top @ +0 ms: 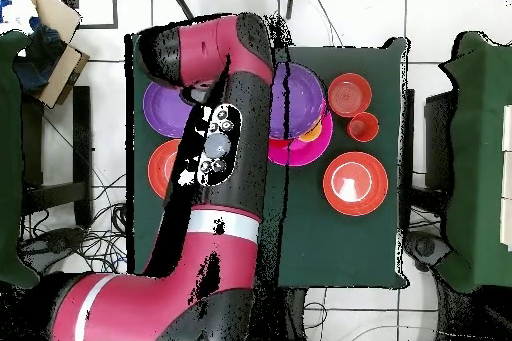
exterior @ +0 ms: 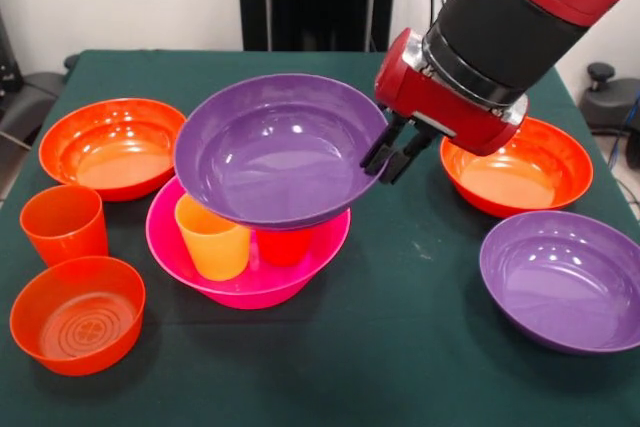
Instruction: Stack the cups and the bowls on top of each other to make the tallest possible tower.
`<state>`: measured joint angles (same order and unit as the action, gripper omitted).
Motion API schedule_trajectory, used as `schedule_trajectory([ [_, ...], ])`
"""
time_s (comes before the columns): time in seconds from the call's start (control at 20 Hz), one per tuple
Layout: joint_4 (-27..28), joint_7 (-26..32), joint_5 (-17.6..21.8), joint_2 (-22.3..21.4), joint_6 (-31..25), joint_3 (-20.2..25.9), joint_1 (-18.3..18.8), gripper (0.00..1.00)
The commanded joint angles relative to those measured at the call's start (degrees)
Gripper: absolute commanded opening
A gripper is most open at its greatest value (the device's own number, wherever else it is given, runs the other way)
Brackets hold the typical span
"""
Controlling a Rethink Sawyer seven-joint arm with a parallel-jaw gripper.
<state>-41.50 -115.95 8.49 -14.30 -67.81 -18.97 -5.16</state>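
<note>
The big pink bowl (exterior: 250,272) stands mid-table as the tower's base, with a yellow cup (exterior: 212,239) and a red cup (exterior: 283,245) upright inside it. A purple bowl (exterior: 272,147) is held tilted above these cups. My gripper (exterior: 392,155) is shut on that bowl's right rim. An orange cup (exterior: 63,224) stands alone at the left. In the overhead view the arm (top: 215,147) hides the gripper, and the purple bowl (top: 302,97) and the pink bowl (top: 312,149) show beside it. The small blue bowl is out of view.
A wide orange bowl (exterior: 112,147) lies at the left and another (exterior: 516,167) at the right behind the gripper. A second purple bowl (exterior: 565,279) lies at the front right. A small orange bowl (exterior: 78,314) lies at the front left.
</note>
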Motion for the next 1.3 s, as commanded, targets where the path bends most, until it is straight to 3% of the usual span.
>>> schedule_trajectory([
  [0.05,2.38,-13.44,1.51,0.79,-7.36,-3.16,-3.29,0.0],
  [0.3,3.14,-12.99,1.62,1.03,-9.84,-7.07,-4.5,0.0],
  [0.55,1.73,-13.25,0.89,1.06,-8.54,-8.97,-5.17,0.0],
  [0.95,-5.44,-16.82,-0.36,0.45,0.78,-8.22,-6.63,0.0],
  [1.3,-9.57,-16.74,1.26,-0.21,2.44,-9.71,-8.36,0.0],
])
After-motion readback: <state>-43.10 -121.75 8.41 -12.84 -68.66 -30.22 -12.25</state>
